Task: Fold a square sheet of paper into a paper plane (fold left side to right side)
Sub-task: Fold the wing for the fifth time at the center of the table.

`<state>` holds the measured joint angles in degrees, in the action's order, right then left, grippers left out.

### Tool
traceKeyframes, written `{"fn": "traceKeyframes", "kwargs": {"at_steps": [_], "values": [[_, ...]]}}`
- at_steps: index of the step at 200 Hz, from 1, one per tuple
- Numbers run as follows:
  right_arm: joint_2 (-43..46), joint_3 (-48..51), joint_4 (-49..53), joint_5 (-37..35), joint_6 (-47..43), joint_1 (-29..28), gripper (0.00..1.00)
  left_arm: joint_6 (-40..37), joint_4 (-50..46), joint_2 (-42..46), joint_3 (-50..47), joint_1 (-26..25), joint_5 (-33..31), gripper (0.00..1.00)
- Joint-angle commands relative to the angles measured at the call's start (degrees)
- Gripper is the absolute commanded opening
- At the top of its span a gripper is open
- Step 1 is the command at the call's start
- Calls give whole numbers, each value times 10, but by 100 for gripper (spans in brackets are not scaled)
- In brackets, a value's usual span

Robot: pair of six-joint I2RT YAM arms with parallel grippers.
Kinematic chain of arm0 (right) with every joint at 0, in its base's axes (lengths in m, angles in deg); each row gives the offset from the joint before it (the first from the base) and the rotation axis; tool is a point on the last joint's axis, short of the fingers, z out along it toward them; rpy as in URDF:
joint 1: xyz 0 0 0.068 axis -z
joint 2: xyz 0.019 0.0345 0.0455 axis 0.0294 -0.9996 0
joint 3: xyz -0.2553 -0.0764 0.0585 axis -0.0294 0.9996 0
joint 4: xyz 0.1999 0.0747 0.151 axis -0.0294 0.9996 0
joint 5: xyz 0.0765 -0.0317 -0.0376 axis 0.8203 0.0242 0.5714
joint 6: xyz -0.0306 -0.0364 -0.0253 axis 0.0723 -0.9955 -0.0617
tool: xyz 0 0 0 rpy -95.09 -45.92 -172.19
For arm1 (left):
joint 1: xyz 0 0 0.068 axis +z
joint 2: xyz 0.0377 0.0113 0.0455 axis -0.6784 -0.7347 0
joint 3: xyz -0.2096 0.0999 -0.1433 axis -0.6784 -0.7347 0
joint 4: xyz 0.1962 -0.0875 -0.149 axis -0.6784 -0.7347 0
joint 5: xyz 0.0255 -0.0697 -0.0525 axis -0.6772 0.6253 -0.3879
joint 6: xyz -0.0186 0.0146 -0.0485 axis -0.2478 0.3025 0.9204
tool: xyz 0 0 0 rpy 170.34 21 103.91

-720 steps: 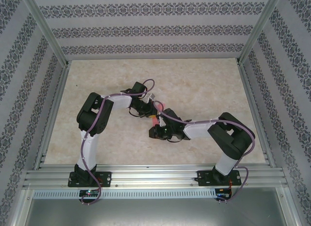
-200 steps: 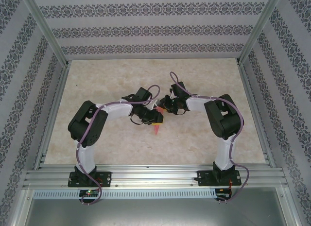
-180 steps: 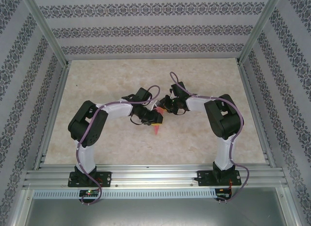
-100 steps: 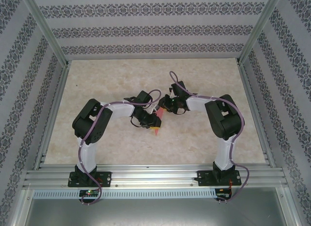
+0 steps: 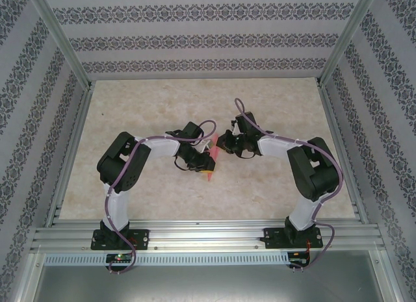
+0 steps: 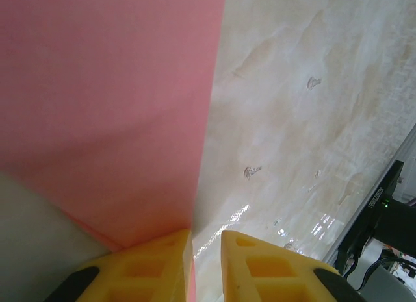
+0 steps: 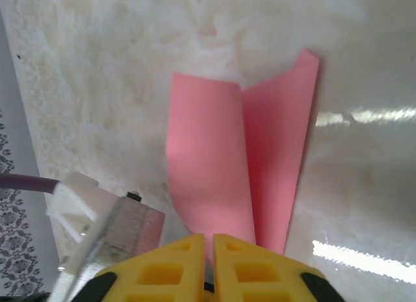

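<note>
The pink sheet of paper (image 5: 212, 151) is folded lengthwise and hangs between my two grippers above the middle of the table. In the right wrist view the paper (image 7: 214, 159) shows two flaps meeting at a centre crease, and its near end runs in between the yellow fingers. My right gripper (image 5: 220, 146) (image 7: 209, 240) is shut on that end. My left gripper (image 5: 207, 164) (image 6: 207, 240) stands beside the paper (image 6: 110, 107) with its jaws a little apart. The paper's edge lies against the inside of one finger, and table shows through the gap.
The beige marbled table (image 5: 273, 100) is fenced by aluminium rails (image 5: 201, 234) in front and patterned walls on the other sides. A grey part of the left wrist with its purple cable (image 7: 120, 227) sits close beside the right fingers.
The right jaws have closed on the paper's end and that arm's elbow has swung right. The left jaws have widened. The left arm has moved a little toward the near side with the paper.
</note>
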<state>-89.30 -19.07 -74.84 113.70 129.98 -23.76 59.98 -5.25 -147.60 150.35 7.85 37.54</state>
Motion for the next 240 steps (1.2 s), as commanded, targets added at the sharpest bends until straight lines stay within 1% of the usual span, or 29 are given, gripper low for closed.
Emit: {"fn": "traceKeyframes", "kwargs": {"at_steps": [1, 40, 81, 115, 143, 185, 217, 240], "values": [[-17, 9, -40, 13, 25, -12, 10, -17, -13, -23, -16, 1, -8, 21], [-33, 11, -48, 20, 30, -26, 9, -17, -14, -23, -15, 0, -9, 21], [-52, 4, -41, 26, 25, -30, 9, -15, -13, -24, -14, 0, -9, 20], [-26, 27, -42, 19, 23, -25, 9, -15, -13, -20, -16, 0, -13, 20], [-13, 51, -76, 33, 26, -19, 9, -15, -13, -21, -15, 0, -13, 20], [-23, 37, -94, 49, 18, -34, 9, -16, -11, -19, -16, 0, -12, 20], [-30, 26, -86, 47, 16, -39, 9, -17, -11, -17, -16, 0, -13, 20], [-35, 15, -51, 34, -4, -41, 9, -17, -11, -17, -15, -1, -13, 20]]}}
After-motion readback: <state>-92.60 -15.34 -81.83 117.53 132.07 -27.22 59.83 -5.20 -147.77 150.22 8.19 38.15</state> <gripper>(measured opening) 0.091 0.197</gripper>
